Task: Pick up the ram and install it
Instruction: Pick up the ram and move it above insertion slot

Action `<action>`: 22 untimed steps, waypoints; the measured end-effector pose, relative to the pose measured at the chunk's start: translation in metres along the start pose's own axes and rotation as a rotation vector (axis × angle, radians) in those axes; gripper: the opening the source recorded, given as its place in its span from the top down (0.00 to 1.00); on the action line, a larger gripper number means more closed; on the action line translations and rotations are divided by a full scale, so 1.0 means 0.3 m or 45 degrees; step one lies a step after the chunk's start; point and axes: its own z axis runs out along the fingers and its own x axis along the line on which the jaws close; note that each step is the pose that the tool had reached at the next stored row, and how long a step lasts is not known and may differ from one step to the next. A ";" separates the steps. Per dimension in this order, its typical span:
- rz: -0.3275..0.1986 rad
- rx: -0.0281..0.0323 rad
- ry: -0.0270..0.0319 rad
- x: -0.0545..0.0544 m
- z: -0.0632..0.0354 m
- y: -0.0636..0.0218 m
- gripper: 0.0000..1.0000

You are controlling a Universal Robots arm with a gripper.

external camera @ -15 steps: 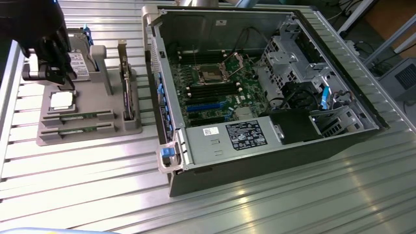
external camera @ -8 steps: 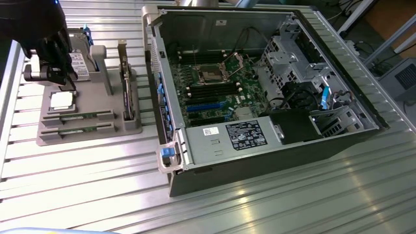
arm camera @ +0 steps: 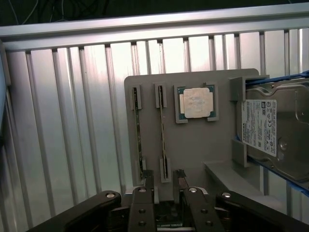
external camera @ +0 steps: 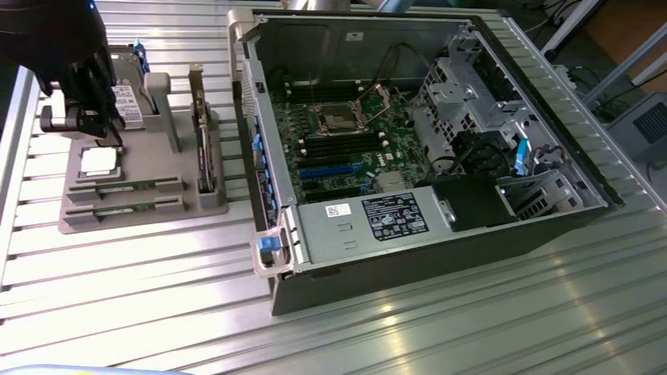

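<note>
Ram (arm camera: 163, 135) stood on edge in the holder (arm camera: 198, 145), beside its twin (arm camera: 137, 140), untouched. Gripper (arm camera: 164, 175) hung partly open above one end of it. Pick-up looked to be in hand; grasping would call for a straight descent, jaws square to the thin board.

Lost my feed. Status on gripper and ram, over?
Gripper open, empty, above holder. Ram in its slot, twin stick alongside. Nothing blocking.
</note>
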 end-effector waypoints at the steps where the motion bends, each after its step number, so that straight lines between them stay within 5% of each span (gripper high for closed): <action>1: 0.000 0.0000 0.0000 0.000 0.001 0.000 0.70; 22: 0.000 0.0000 0.0012 0.001 0.019 0.001 0.70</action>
